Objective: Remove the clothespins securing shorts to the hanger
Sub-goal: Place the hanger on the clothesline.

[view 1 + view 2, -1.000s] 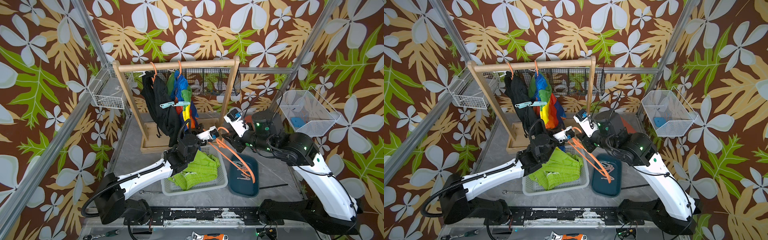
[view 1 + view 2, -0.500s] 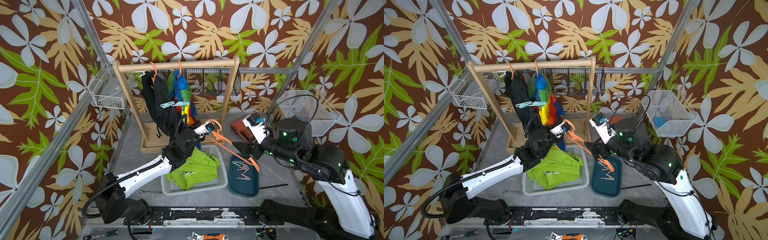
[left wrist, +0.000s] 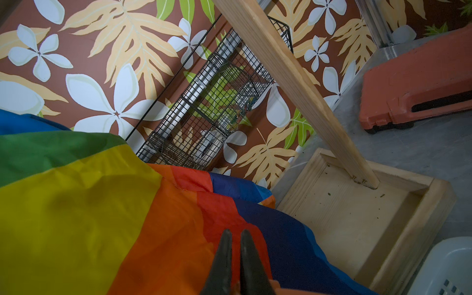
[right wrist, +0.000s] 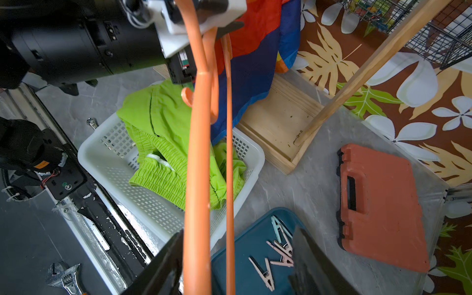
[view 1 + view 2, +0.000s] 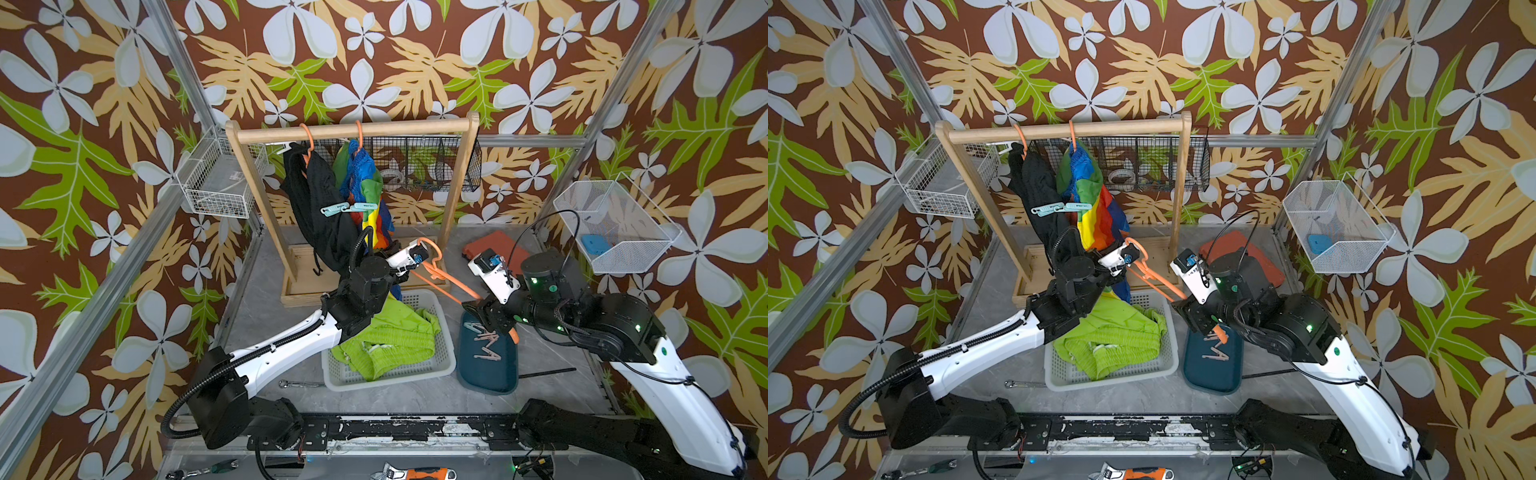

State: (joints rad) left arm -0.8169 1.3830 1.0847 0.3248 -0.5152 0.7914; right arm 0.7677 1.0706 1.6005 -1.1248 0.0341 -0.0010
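Black shorts (image 5: 320,208) and colour-blocked shorts (image 5: 365,183) hang on orange hangers from the wooden rack (image 5: 455,187), with mint clothespins (image 5: 349,208) clipped on them. Lime green shorts (image 5: 390,336) lie in the white basket (image 5: 446,361). Several clothespins (image 4: 278,245) lie on the teal tray (image 5: 486,374). A bare orange hanger (image 5: 440,278) slants between my arms. My left gripper (image 3: 236,232) is shut on its hook end, close to the colour-blocked shorts. My right gripper (image 4: 237,231) stands open over the tray, and the hanger's two bars pass between its fingers.
A red tool case (image 5: 494,249) lies on the floor behind my right wrist. White wire baskets hang at the left wall (image 5: 220,183) and right wall (image 5: 615,224); a black wire basket (image 5: 415,166) hangs behind the rack. A wrench (image 5: 299,384) lies by the white basket.
My right gripper drew back to the right, then came in to the hanger's low end over the tray. My left gripper kept holding the hook end in about the same place near the rack.
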